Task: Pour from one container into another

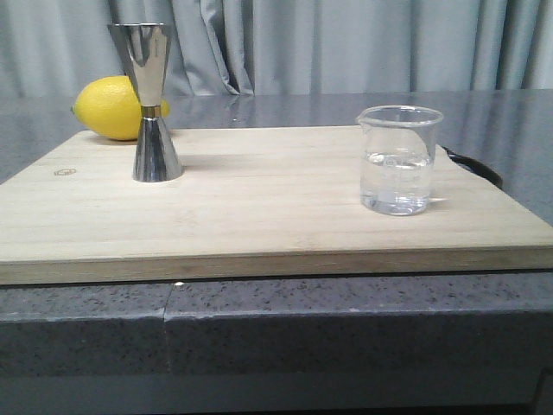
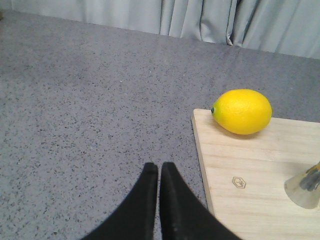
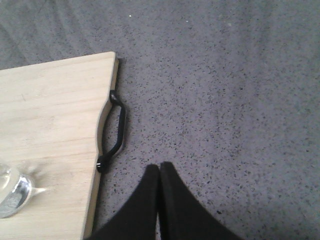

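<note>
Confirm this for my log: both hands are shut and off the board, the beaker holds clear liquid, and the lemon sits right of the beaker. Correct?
Not quite. The front view shows the lemon far to the left of the beaker, behind the jigger. The rest holds: the left hand and right hand are shut, over the countertop beside the board, and the beaker holds clear liquid.

The front camera sits low and close, level with the edge of the pale wooden cutting board (image 1: 259, 216), facing forward toward grey curtains (image 1: 346, 43). The left wrist camera looks down over the grey speckled stone surface (image 2: 90, 115) at the board's left corner, sharing the yellow lemon (image 2: 242, 111) and the shiny steel hourglass jigger (image 2: 305, 187) with the front view. The right wrist camera looks down at the board's right edge, sharing its black metal handle (image 3: 114, 132) and the clear glass beaker (image 3: 11, 192).
</note>
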`<state>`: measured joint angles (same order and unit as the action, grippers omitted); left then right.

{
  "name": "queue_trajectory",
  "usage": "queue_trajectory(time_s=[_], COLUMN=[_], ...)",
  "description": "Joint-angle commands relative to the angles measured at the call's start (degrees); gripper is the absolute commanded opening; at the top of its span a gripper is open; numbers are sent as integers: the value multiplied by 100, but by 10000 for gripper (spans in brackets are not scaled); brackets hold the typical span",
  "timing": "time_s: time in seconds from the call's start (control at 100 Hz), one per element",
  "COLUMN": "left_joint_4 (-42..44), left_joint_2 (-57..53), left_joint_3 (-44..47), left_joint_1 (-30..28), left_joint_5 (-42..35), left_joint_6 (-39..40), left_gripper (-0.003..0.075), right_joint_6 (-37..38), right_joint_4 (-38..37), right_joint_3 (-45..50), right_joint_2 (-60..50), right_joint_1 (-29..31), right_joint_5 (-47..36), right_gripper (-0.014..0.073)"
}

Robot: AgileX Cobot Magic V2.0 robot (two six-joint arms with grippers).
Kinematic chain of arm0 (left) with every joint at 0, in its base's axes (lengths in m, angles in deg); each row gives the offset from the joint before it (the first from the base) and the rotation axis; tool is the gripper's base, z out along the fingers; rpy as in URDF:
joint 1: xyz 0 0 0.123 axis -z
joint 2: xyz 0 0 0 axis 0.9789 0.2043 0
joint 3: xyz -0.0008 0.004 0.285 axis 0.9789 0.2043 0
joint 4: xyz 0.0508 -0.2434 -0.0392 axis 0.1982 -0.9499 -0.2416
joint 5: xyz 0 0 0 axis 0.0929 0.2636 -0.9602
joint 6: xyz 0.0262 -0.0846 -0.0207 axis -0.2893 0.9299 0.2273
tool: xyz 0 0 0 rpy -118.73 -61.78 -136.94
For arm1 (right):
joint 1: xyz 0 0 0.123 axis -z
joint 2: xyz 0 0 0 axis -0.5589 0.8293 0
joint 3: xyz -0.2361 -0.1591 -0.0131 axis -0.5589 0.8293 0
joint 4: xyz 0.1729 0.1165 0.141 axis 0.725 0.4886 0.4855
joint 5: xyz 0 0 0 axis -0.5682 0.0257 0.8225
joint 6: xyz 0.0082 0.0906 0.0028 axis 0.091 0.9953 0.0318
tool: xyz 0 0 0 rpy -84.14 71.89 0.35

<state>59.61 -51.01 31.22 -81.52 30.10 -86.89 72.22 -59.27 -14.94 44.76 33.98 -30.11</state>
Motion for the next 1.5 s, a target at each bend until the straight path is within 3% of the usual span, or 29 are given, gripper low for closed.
queue_trajectory(time_s=[0.0,0.28,0.4,0.54,0.66,0.73,0.78,1.1,1.32,1.49], left_joint_4=[-136,-825,-878,-867,-867,-867,-867,-867,-816,-816], left_joint_2=[194,498,605,702,796,879,982,2025,2700,3000], left_joint_3=[-252,-265,-265,-265,-265,-265,-265,-265,-265,-265], left_joint_1=[8,524,900,1365,1718,1910,2058,3037,3837,4106], left_joint_5=[-508,-582,-572,-672,-773,-880,-962,-2126,-3051,-3567], left_joint_6=[-106,-104,-104,-222,-689,-732,-784,-1026,-1026,-1026], left_gripper=[-19,-18,23,200,419,518,548,548,548,547], right_joint_6=[-104,-104,-104,-104,-104,-104,-104,-104,-104,-104], right_joint_4=[21,21,21,21,21,81,104,105,105,105], right_joint_3=[-209,-209,-209,-209,-209,-209,-209,-115,-42,-42], right_joint_2=[156,224,224,224,224,224,224,224,224,224], right_joint_1=[24,24,24,24,24,14,-5,-630,-682,-682], right_joint_5=[-529,-793,-841,-903,-1019,-1029,-1029,-1421,-1472,-1483], right_gripper=[-52,-50,5,180,341,371,367,367,367,367])
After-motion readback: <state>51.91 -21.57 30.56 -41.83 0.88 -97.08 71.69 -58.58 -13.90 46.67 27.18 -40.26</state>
